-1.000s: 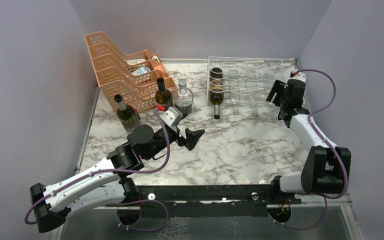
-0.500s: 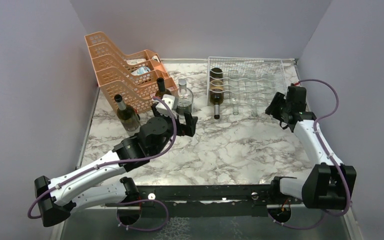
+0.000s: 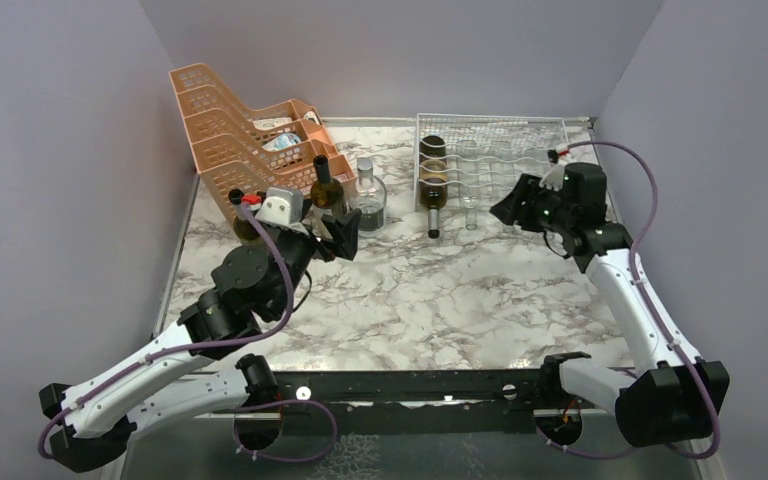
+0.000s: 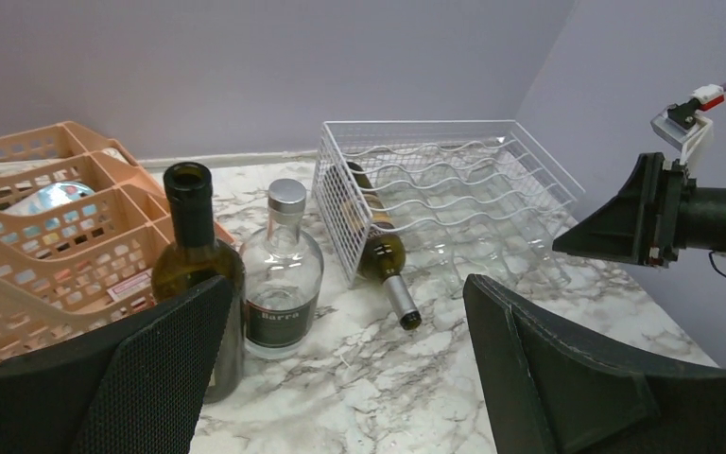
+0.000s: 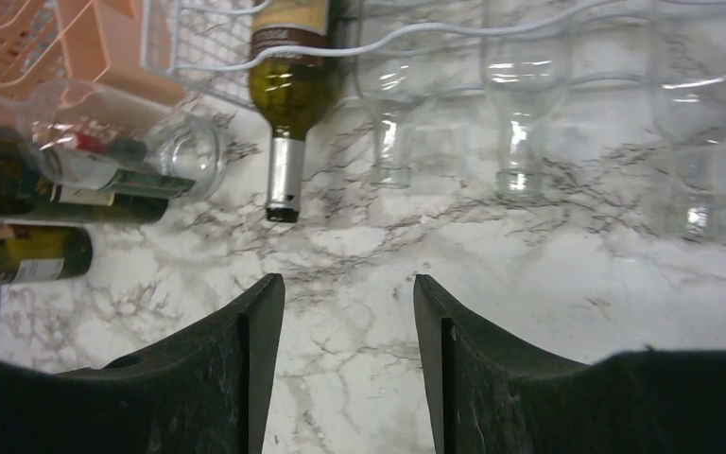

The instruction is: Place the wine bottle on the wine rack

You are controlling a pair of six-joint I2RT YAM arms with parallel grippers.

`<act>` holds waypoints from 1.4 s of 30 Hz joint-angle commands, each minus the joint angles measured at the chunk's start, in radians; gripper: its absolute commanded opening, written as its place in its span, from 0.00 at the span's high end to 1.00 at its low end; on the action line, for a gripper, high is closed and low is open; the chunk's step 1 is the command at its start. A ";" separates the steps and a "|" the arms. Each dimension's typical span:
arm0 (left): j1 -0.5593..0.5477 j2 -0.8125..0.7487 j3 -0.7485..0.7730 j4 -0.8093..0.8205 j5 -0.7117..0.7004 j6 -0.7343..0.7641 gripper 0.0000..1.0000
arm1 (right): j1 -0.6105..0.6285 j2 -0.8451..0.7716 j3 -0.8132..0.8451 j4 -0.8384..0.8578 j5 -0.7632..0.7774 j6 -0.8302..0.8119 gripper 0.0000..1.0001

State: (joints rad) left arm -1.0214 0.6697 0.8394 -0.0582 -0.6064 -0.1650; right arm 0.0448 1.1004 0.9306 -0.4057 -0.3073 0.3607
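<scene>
Right now the left gripper (image 4: 350, 378) stands wide apart, its 2 black, rough-textured fingers (image 4: 151, 369) clamped on nothing, with bare marble between them. Just beyond the finger at the left of the wrist view stands the wine bottle (image 4: 194, 274). It is upright on the table (image 3: 440, 290), its long axis vertical and its uncorked mouth pointing straight up. It is dark green glass with a slim neck and rounded shoulders. Close on its right is a squat clear bottle (image 4: 282, 274) with a silver cap and a dark label. Behind both are orange perforated plastic trays (image 4: 47, 218).

Farther right sits the wine rack (image 4: 435, 175), thin white wire bent into wavy cradles. 1 green bottle (image 4: 383, 251) lies in it, neck toward the arms, beside clear glass bottles (image 5: 520, 104). The right gripper (image 5: 350, 359) hovers before the rack, its fingers partly apart and holding nothing.
</scene>
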 commanded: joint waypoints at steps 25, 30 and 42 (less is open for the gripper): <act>-0.002 0.029 0.163 -0.173 -0.111 0.011 0.01 | 0.712 0.689 0.751 0.017 0.425 -0.083 0.30; -0.002 0.021 0.160 -0.189 -0.095 -0.005 0.01 | 0.716 0.848 0.957 -0.049 0.428 -0.133 0.30; -0.002 0.015 0.147 -0.201 -0.085 -0.018 0.01 | 0.716 0.938 1.034 -0.057 0.457 -0.179 0.60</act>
State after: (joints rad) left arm -1.0214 0.6918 0.9863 -0.2470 -0.7036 -0.1730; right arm 0.7536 2.0224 1.9358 -0.4473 0.1139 0.2127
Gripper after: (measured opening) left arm 0.990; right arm 0.470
